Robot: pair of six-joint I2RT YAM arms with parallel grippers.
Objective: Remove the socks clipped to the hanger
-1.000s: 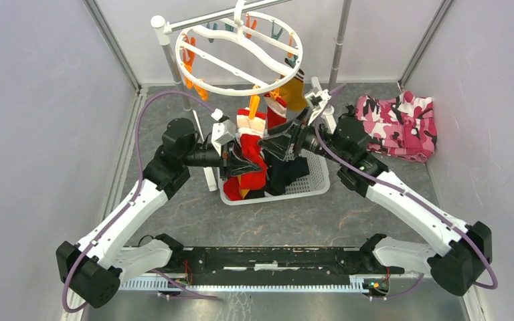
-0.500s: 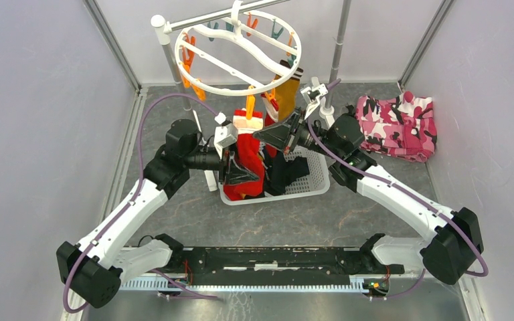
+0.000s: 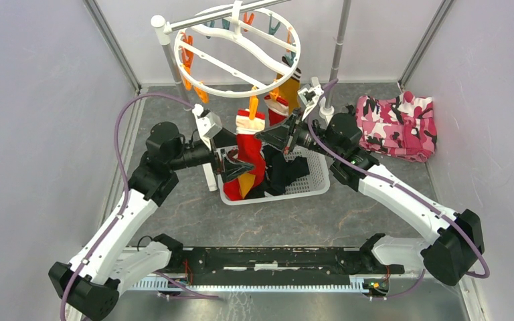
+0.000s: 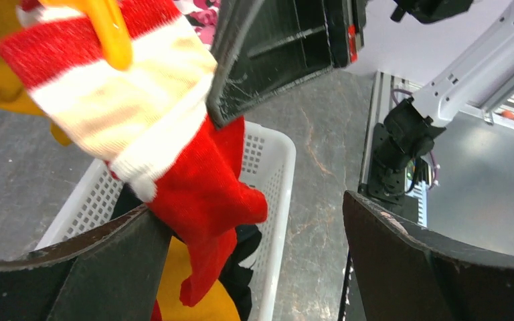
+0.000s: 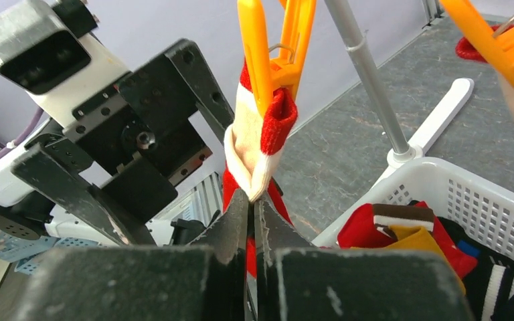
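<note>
The white round hanger [image 3: 231, 94] hangs at the back with orange and teal clips. An orange clip [image 5: 274, 47] holds a red sock [image 3: 249, 150] by its red-and-white striped cuff [image 5: 258, 150]. My right gripper [image 5: 253, 200] is shut on this sock just under the cuff, also seen from above [image 3: 262, 136]. My left gripper [image 4: 251, 214] stands wide open left of the sock, whose foot [image 4: 201, 180] brushes one finger. A mustard-yellow sock [image 3: 289, 83] and another red sock [image 3: 276, 110] hang clipped behind.
A white perforated basket [image 3: 311, 180] under the hanger holds red, yellow and black socks. Pink camouflage cloth [image 3: 398, 127] lies at the back right. The rack's pole [image 3: 338, 47] and white foot [image 3: 209, 175] stand close to both arms.
My left gripper let go of the red sock, opened wide and drew back to the left. My right gripper closed on the sock below its cuff.
</note>
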